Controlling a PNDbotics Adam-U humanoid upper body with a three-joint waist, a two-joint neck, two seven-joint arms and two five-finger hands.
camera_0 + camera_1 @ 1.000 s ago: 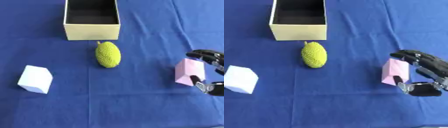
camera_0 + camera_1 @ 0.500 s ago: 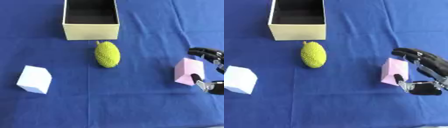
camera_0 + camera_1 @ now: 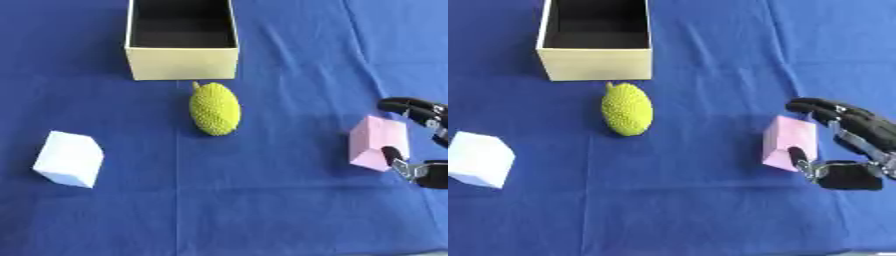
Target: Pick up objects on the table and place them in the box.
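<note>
A pink block (image 3: pixel 787 142) rests on the blue cloth at the right. My right hand (image 3: pixel 857 134) comes in from the right edge and is held open round it: the fingers (image 3: pixel 815 106) arch over its far side and the thumb (image 3: pixel 799 155) lies against its near right corner. A bumpy green fruit (image 3: pixel 214 108) lies in the middle, just in front of the cream box (image 3: pixel 183 63), whose dark inside holds nothing I can see. A pale white cube (image 3: pixel 68 159) sits at the left. My left hand shows in neither view.
The blue cloth (image 3: pixel 262 210) covers the whole table. Bare cloth stretches between the fruit and the pink block, and along the near edge.
</note>
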